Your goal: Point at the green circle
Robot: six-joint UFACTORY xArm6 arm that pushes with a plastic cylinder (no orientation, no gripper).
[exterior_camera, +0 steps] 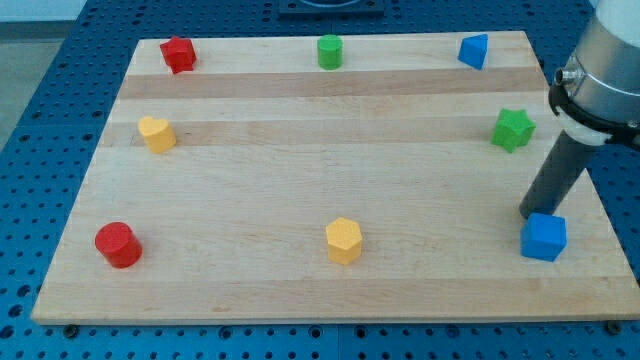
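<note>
Currently: wooden board (300, 130) seen on blue perforated table (40, 100). Dark rod ends at my tip (531, 215), bare, nothing grasped, touching top edge of blue cube (543, 237) at view's lower right. Green star (512, 129) near, above tip. Green circle (330, 51) located at top centre, well apart from tip.

Pale wooden board (300, 150) on blue perforated table (60, 60); even, soft light; grey floor strip at top-left.
</note>
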